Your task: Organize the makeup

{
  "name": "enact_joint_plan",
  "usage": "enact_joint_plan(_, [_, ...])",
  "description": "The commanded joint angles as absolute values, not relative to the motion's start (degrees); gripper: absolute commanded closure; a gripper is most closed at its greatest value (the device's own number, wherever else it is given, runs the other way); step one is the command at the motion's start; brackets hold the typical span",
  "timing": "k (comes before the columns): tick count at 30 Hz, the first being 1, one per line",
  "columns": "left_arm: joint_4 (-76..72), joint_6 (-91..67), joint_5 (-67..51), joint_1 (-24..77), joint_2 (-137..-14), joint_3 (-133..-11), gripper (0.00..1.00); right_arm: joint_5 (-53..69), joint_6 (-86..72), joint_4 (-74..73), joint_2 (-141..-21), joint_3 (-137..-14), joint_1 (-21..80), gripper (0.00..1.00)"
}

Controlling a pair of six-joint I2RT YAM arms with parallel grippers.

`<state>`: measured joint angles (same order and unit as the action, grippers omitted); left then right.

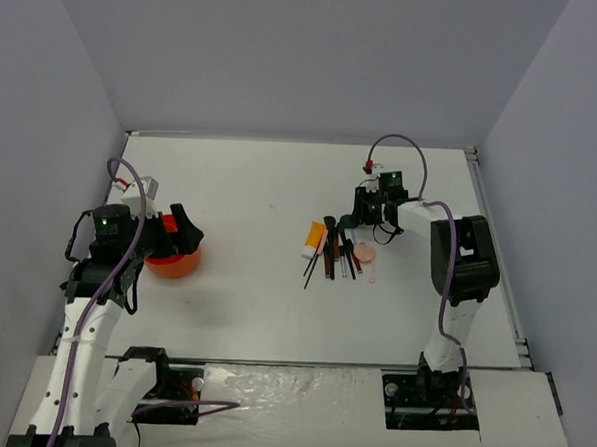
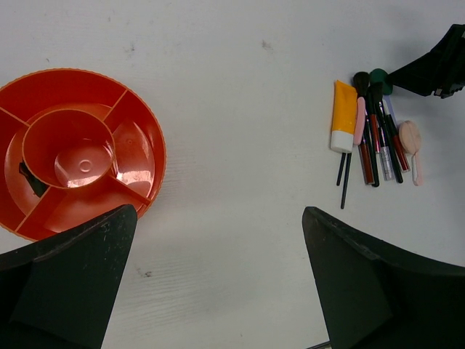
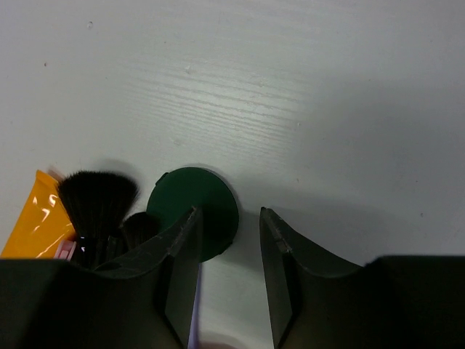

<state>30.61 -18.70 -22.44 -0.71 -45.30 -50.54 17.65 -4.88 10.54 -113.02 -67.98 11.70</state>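
Right of the table's (image 1: 251, 181) middle, the makeup (image 1: 337, 251) is lying in a tight row, with the orange-white tube (image 1: 315, 239) at its 9 o'clock edge and the pink puff (image 1: 365, 254) at 3 o'clock. At the row's 12 o'clock end the right gripper (image 3: 229, 212) is hovering, jaws narrowly apart, over a green compact (image 3: 196, 200); whether it is pinching anything cannot be told. Well apart toward 9 o'clock, the left gripper (image 2: 219, 211) is hanging spread wide beside the orange tub (image 2: 149, 123)
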Motion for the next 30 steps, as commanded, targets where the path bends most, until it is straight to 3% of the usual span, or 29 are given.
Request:
enact_joint_plan(1, [26.8, -18.5, -22.5, -0.6, -45.6, -51.9, 0.03, 17.9, -2.9, 13.5, -113.1, -70.6, 12.0, 0.67])
enact_joint_plan(14, [26.9, -18.5, -22.9, -0.6, -46.1, -51.7, 0.03, 17.6, -1.9, 12.4, -114.4, -70.1, 14.1, 0.68])
enact_joint_plan(20, [26.9, -18.6, -22.9, -0.6, -45.9, -51.7, 0.03, 15.1, -3.7, 10.5, -115.3, -70.1, 14.0, 0.82])
enact_joint_plan(24, [26.9, -18.6, -23.1, -0.6, -45.8, -51.7, 0.03, 14.0, -4.4, 9.8, -115.7, -70.4, 13.8, 0.98])
enact_joint_plan(30, [26.8, -18.6, -23.0, -0.6, -45.7, -51.6, 0.03, 12.8, -4.1, 9.8, -114.3, -71.4, 13.7, 1.00])
